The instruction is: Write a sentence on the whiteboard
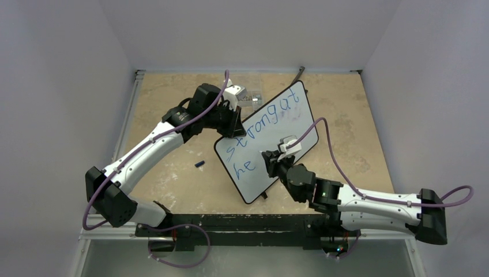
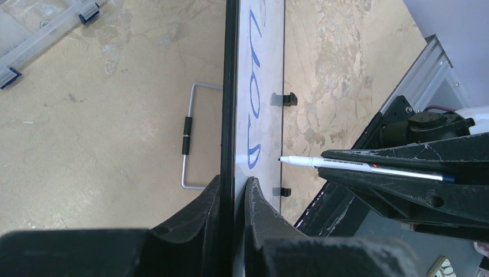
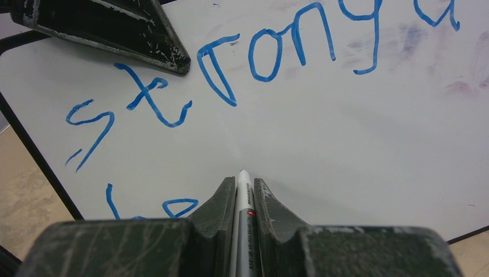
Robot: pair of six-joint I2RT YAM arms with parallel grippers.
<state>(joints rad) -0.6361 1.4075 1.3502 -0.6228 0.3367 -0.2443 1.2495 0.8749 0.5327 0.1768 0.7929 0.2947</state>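
The whiteboard (image 1: 258,148) stands tilted up on the table. My left gripper (image 1: 233,123) is shut on its upper left edge; in the left wrist view its jaws (image 2: 235,187) pinch the black frame. The sentence (image 1: 265,122) reads "strong at" in blue, with "he" (image 1: 244,167) in a second row; it also shows in the right wrist view (image 3: 265,55). My right gripper (image 3: 244,180) is shut on a white marker (image 3: 243,222), with the tip at the board just right of "he". I cannot tell if it touches. The marker also shows in the left wrist view (image 2: 369,167).
A small blue cap (image 1: 200,164) lies on the table left of the board. A clear box (image 1: 252,96) sits at the back, behind the left gripper. The board's wire stand (image 2: 185,135) and two black clips (image 2: 286,99) stick out from it.
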